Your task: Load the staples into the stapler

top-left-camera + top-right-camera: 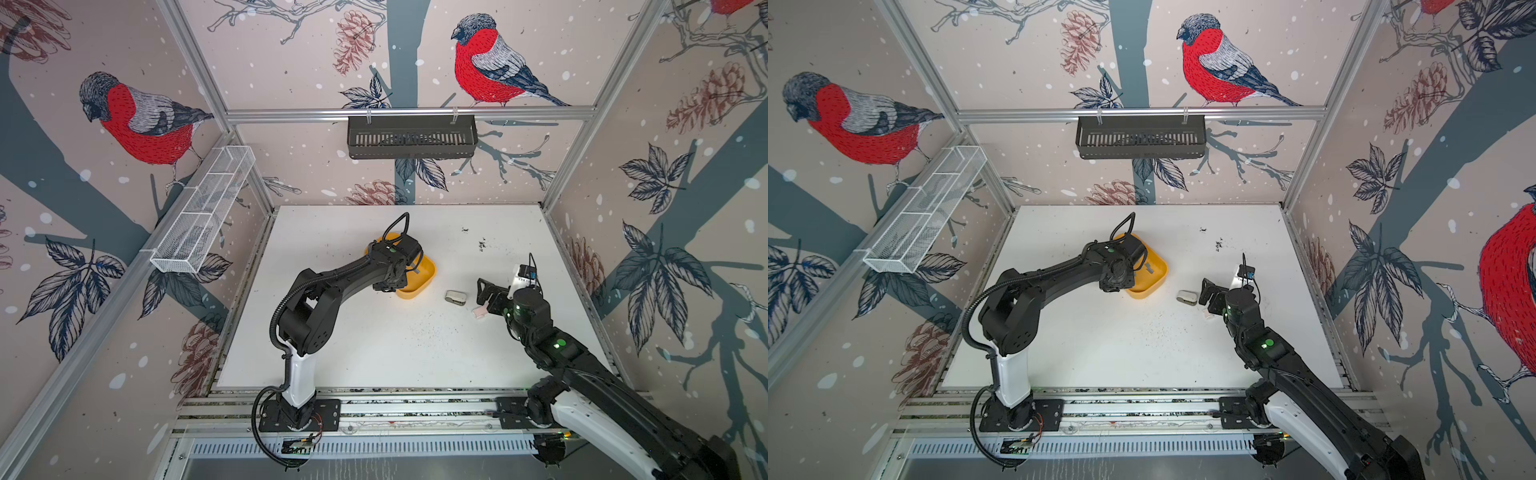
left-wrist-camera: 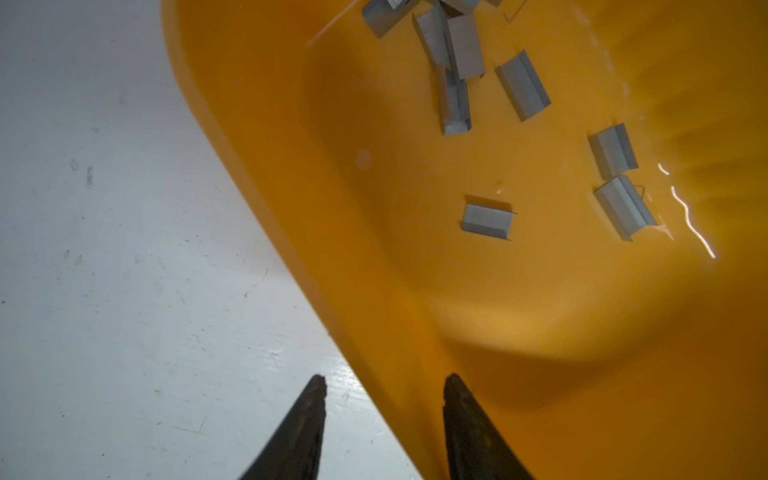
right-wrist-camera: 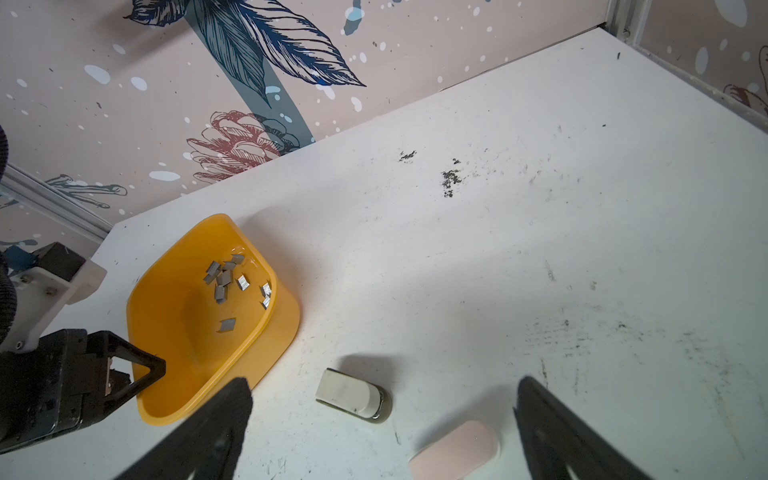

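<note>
The white worktop (image 1: pixel 374 353) is scuffed and speckled with dark marks. On the back rail hangs a black basket (image 1: pixel 411 137), and a wire basket (image 1: pixel 203 208) with several compartments is fixed along the left wall; what lies in either cannot be told from the top views.

Near the middle of the worktop sits a yellow bowl (image 3: pixel 282 324). In both top views the left arm covers much of it. The left gripper (image 2: pixel 385 378) is partly open and holds nothing. Its jaws straddle the bowl's rim, one outside over the worktop and one inside.

The right gripper (image 3: pixel 384 381) hangs with its jaws spread wide and empty, near the two small staplers. The white stapler (image 3: pixel 353 395) lies just beside the bowl, apart from it. The pink stapler (image 3: pixel 455 449) lies near it, cut off by the frame edge in the right wrist view and half hidden under the gripper in a top view (image 1: pixel 479 312).

The staples (image 2: pixel 465 45) all lie inside the bowl as short grey strips. Most are heaped together, some overlapping. A few lie apart, and one lies alone nearer the left gripper. The heap's far strips are cut off in the left wrist view.
</note>
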Controlling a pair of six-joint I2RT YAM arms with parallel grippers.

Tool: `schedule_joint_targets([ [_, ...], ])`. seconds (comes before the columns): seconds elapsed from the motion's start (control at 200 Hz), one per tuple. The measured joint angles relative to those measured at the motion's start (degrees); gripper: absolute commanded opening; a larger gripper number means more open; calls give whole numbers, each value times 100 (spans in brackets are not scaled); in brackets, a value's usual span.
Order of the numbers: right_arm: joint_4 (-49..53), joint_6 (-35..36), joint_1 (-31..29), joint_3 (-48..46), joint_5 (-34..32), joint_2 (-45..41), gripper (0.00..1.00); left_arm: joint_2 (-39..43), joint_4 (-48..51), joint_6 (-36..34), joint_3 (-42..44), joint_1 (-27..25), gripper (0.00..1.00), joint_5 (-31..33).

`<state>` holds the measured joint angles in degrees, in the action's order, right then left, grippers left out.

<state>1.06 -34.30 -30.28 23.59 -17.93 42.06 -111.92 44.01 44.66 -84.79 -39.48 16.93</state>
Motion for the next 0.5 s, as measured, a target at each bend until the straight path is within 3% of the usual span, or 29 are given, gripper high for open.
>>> schedule_joint_targets([
  [0.165, -55, -13, -2, 7, 2, 105, 99, -111, 33, -273, -133, 68, 30, 109],
  [0.5, -111, -13, -2, 33, 0, 125, 99, -643, 131, -1019, -896, 199, 20, 378],
])
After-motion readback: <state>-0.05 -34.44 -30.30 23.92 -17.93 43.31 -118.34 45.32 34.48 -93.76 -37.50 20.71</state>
